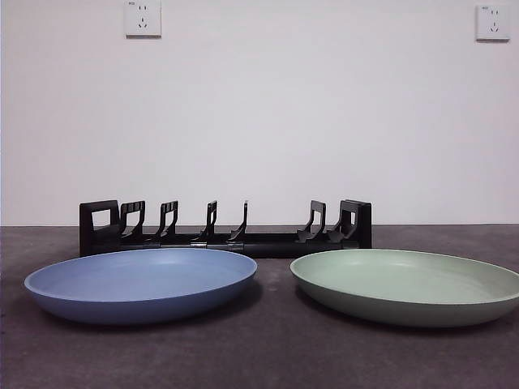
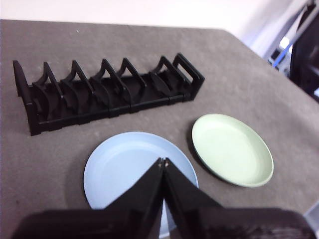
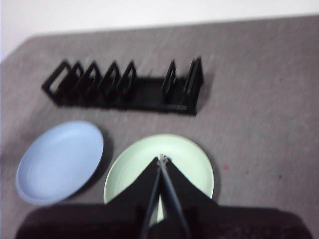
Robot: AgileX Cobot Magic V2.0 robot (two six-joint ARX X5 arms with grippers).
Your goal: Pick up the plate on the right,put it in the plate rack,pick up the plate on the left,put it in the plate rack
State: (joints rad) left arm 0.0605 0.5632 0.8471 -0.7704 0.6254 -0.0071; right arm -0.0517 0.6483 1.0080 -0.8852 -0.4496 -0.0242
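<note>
Both plates lie flat before the plate rack (image 1: 225, 230), untouched: green plate (image 1: 405, 284) right, blue plate (image 1: 142, 282) left. The right gripper (image 3: 162, 159) above green and the left gripper (image 2: 164, 162) above blue are both clenched, empty.

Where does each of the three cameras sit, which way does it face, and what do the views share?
Front view: low at table height, facing the wall; blue plate, green plate, plate rack behind; no robot parts.
Left wrist view: above, looking down over the blue plate; left end effector shut.
Right wrist view: above the green plate; right end effector shut.
All views share both plates and the rack.
</note>
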